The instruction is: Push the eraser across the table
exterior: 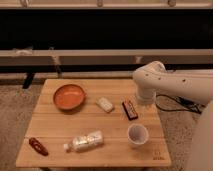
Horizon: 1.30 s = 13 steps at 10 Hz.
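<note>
The eraser, a small dark block with a reddish-orange and white top, lies on the right half of the light wooden slatted table. My gripper hangs at the end of the white arm, just right of the eraser's far end, near the table's right edge. The arm's bulky white body hides most of the gripper. It does not touch the eraser.
An orange bowl sits at the far left. A pale oblong pad lies left of the eraser. A white cup stands in front of it. A plastic bottle and a dark red elongated object lie near the front.
</note>
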Each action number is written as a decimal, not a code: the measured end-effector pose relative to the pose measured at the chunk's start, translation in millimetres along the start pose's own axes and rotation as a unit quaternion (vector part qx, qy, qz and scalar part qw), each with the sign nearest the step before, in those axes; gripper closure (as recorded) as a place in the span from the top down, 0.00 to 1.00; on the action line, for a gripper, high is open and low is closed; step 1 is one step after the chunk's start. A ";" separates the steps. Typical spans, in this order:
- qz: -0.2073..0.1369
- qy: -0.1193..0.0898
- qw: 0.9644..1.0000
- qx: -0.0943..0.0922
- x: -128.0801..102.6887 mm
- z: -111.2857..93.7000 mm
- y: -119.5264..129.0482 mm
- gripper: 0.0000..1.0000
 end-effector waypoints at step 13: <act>-0.059 0.105 0.993 -0.013 12.4 94.2 10.7 0.00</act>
